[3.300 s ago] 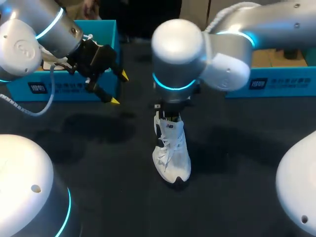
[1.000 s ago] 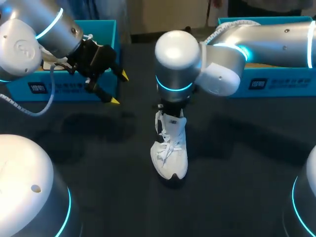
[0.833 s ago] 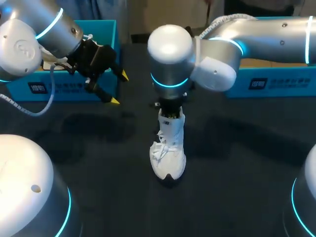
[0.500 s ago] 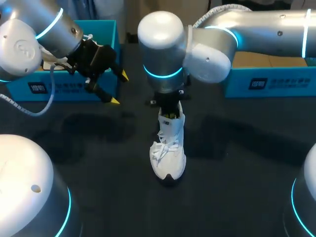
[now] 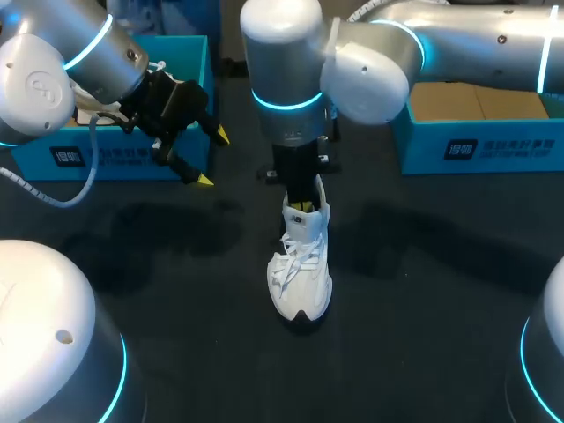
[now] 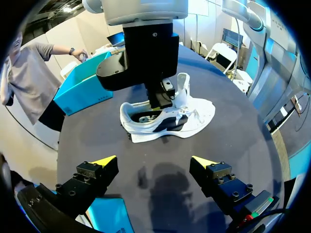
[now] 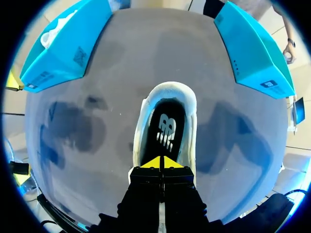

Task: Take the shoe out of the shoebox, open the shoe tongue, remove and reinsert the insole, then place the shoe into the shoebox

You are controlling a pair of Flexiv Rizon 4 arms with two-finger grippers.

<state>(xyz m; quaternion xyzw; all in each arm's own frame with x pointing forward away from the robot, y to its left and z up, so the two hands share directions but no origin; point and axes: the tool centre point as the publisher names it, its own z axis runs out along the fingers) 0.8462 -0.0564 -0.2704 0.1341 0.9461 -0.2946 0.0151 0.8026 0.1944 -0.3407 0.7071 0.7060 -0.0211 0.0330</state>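
A white shoe (image 5: 300, 269) stands upright in the middle of the dark table, toe toward the near edge. Its tongue (image 6: 183, 81) stands up and the black insole (image 7: 165, 128) shows inside. My right gripper (image 5: 304, 201) points straight down into the shoe's opening. Its yellow tips (image 7: 160, 162) are pressed together just above the front of the insole, with nothing seen between them. My left gripper (image 5: 212, 158) hangs open above the table, left of the shoe and in front of the left blue shoebox (image 5: 115, 159). In the left wrist view, that open gripper (image 6: 154, 161) faces the shoe (image 6: 167, 116) from a distance.
A second blue shoebox (image 5: 476, 145) with a brown floor stands at the back right. A person's hand (image 7: 289, 48) is by its far corner. The left box (image 7: 63, 43) holds another white shoe. Dark table stretches all around the shoe.
My right arm's wrist has shifted left and toward the back while its gripper stayed in the shoe. The shoe's toe swung slightly left early on, then stayed put. The left arm has not moved.
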